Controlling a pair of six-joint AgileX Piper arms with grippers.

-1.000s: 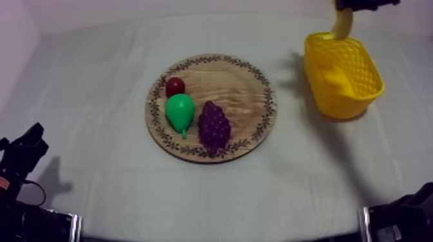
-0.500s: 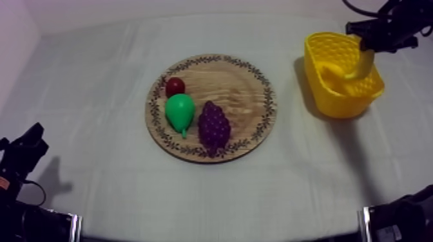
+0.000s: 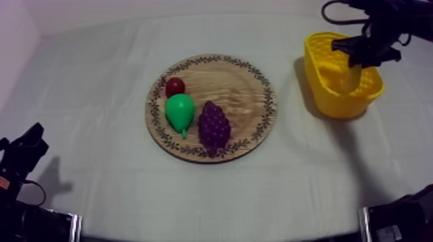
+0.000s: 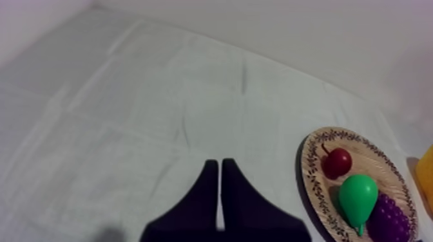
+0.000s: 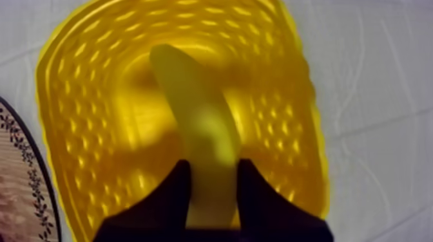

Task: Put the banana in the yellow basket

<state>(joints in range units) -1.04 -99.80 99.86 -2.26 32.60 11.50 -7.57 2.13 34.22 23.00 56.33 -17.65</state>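
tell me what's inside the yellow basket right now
The banana, held by the fingers of the right gripper, reaches down inside the yellow basket. The basket floor beneath banana and fingers is covered, so anything there cannot be seen.

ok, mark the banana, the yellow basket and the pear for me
banana (image 5: pixel 196 116), right wrist view, middle of its body
yellow basket (image 3: pixel 314 77), top view, wall facing the board
pear (image 3: pixel 179 109), top view, wide green body

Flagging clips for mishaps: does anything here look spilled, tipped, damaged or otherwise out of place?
Nothing stands out. The yellow basket stands upright, the right gripper holds the banana down inside it, and the pear, grapes and small red fruit lie on the wooden board.
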